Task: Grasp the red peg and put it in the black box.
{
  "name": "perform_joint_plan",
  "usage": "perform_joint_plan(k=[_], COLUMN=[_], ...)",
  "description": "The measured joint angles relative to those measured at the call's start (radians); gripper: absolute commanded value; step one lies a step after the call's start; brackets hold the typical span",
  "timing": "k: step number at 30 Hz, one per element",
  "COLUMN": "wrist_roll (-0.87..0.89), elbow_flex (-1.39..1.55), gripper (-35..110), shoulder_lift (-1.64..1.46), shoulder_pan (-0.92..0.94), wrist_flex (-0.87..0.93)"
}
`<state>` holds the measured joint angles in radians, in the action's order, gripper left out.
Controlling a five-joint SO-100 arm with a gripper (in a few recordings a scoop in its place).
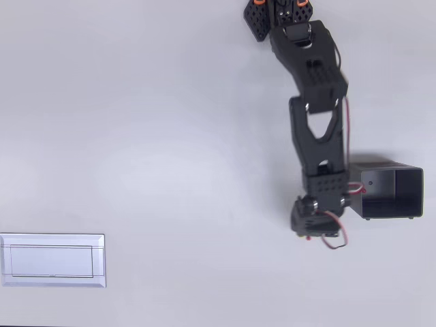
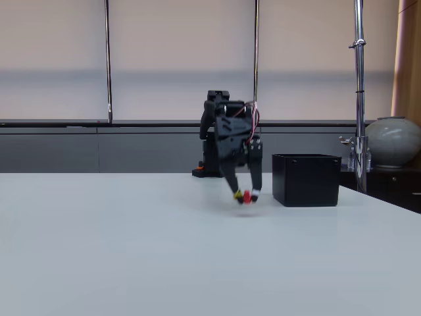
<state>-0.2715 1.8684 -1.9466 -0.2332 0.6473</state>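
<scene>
Pincer clenched on red peg, just above counter; black box near at 3 o'clock.

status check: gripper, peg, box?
Gripper shut on red peg, just above the table. Black box right of it in fixed view, open top, looks empty from overhead. Nothing between them.
</scene>
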Motion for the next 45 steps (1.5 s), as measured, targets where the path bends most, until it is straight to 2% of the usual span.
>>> perform_joint_plan(k=[3,8,15,24,28,33,45], wrist_roll=[0.002,0.021,0.009,0.041,0.071,0.120,0.210], elbow_flex=[-0.143,-0.485,-0.825,-0.980,-0.980,-0.980,-0.994], gripper=[0,0,0,0,0,0,0], shoulder_lift=[0.141,0.348,0.534,0.546,0.462,0.350,0.222], shoulder_pan=[-0.018,-0.031,-0.097,-0.199,-0.241,-0.285,-0.350], wrist_flex=[-0.127,-0.462,-0.830,-1.187,-1.367,-1.493,-1.605])
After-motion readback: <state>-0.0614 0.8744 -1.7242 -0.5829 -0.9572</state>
